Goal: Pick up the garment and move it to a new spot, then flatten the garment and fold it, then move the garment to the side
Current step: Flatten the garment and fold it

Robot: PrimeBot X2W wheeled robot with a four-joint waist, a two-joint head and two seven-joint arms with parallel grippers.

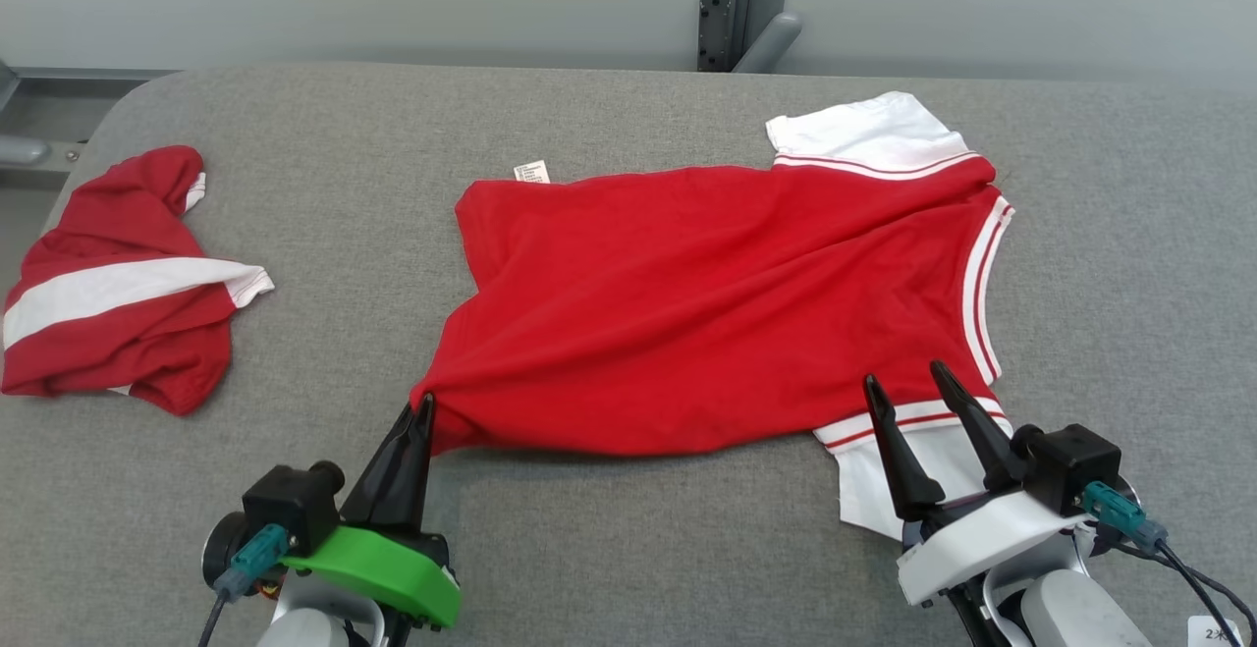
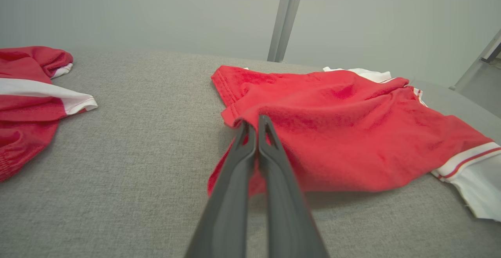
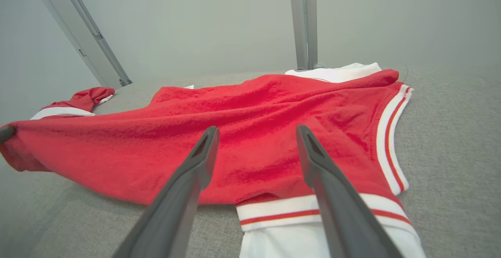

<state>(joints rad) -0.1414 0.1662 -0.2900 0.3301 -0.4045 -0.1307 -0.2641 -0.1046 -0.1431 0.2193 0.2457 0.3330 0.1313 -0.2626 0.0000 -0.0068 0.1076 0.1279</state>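
Close to the robot, the left pincer (image 1: 422,409) is squeezed tight on the near left corner of the red shirt (image 1: 707,303). That corner is pulled into a little point. The right pincer (image 1: 903,377) has its two fingers wide apart, with nothing in them. It hangs over the near white sleeve (image 1: 864,490), by the red and white stripes. The red shirt lies in the middle of the gray desk (image 1: 628,549), spread out but wrinkly. Its other white sleeve (image 1: 859,132) is at the far right, and a small white label (image 1: 531,172) peeks out at the far edge. Off to the left sits a second shirt (image 1: 108,274), red with a white band, all bunched up. Behind the desk stands a gray post (image 1: 737,9).
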